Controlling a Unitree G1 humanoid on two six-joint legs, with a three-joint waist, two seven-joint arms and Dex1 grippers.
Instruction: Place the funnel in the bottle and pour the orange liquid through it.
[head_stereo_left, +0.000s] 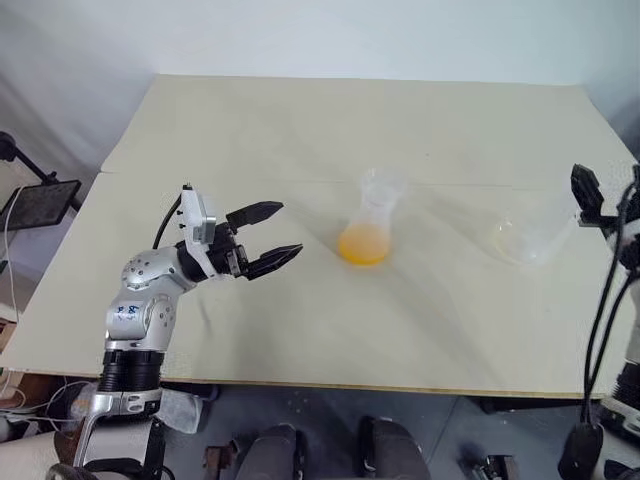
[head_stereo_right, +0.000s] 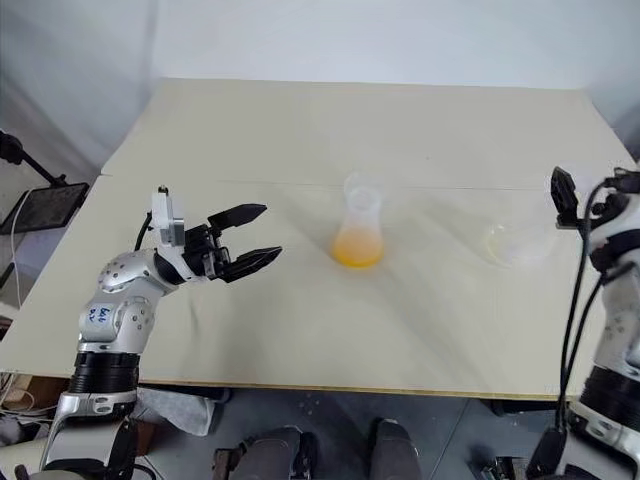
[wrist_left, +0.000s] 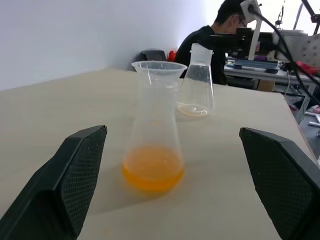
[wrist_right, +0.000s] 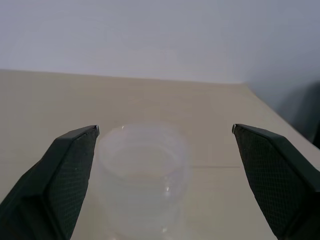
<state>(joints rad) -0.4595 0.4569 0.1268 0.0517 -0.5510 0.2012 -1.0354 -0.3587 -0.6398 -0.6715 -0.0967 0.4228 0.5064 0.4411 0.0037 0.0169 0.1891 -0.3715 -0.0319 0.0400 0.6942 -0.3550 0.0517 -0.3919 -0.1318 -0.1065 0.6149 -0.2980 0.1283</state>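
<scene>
**Cream tabletop, two clear vessels, both grippers empty**

Cream table (head_stereo_left: 300, 120): wide bare surface toward the far edge; a seam runs across it behind the vessels.

Left gripper (head_stereo_left: 268, 236): hovers over the left part of the table, fingers spread wide, holding nothing, pointing at the bottle with open table between.

Bottle (head_stereo_left: 368, 226): clear, upright near the table's middle, well clear of every edge. Funnel (wrist_left: 159, 70) seated in its mouth. Orange liquid (wrist_left: 152, 167) pooled in its base.

Conical flask (head_stereo_left: 522, 240): clear, upright, near the right edge, apart from the bottle; a thin pale residue at its bottom.

Right gripper (wrist_right: 165, 132): at the table's right edge just beside the flask, fingers wide apart, gripping nothing.

Person (wrist_left: 220, 30): seated beyond the table's right side.
</scene>
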